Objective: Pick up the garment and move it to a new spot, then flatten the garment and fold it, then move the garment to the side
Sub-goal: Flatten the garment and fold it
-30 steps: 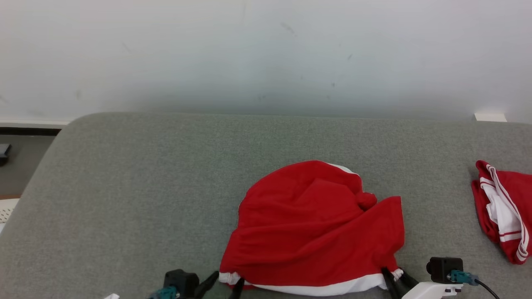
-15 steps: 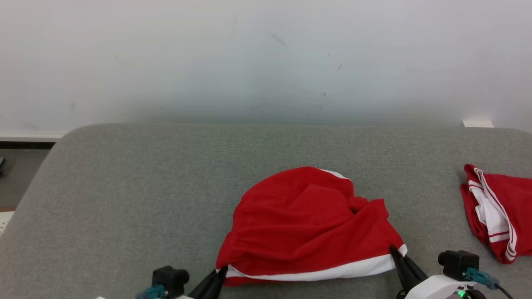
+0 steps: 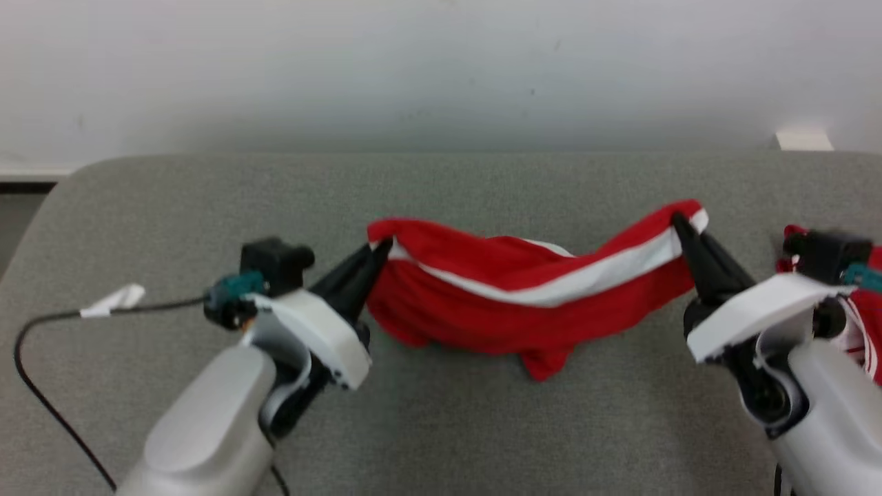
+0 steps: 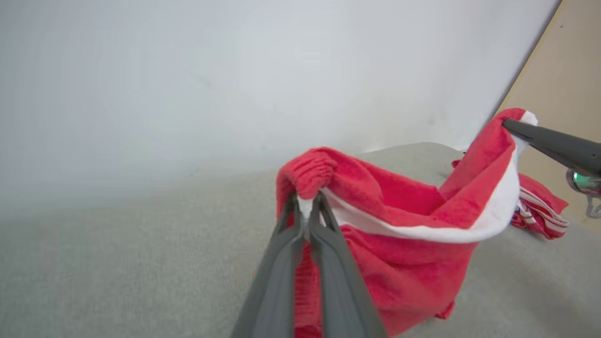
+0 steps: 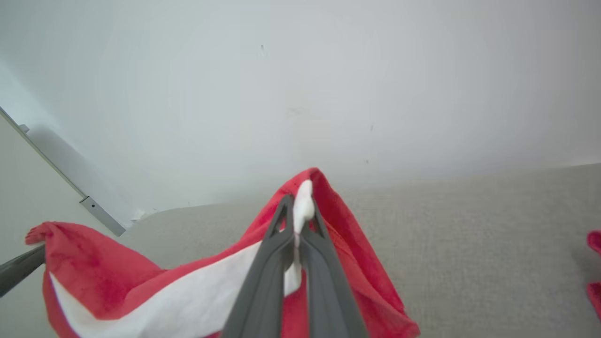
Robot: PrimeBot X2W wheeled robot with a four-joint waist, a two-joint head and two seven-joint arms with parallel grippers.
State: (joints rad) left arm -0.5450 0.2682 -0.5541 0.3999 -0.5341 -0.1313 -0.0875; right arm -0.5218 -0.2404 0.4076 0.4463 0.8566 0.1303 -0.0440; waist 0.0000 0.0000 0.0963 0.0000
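Note:
A red garment (image 3: 510, 310) with a white band hangs above the grey surface, strung between both grippers and sagging in the middle. My left gripper (image 3: 380, 248) is shut on its left corner, seen close up in the left wrist view, where the fingers pinch the gathered hem (image 4: 307, 176). My right gripper (image 3: 679, 224) is shut on the right corner; in the right wrist view the white band (image 5: 303, 206) sits between the closed fingers. The garment's lowest red fold (image 3: 548, 362) hangs close to the surface.
A second red and white garment (image 3: 865, 324) lies at the right edge, partly behind my right arm, also seen as a crumpled heap (image 4: 540, 209). The grey padded surface (image 3: 441, 427) ends at a pale wall. A black cable (image 3: 48, 324) trails left.
Both grippers have lifted the garment off the surface and carried it up and away from me; it now hangs between them instead of lying in a heap. The head camera has shifted too.

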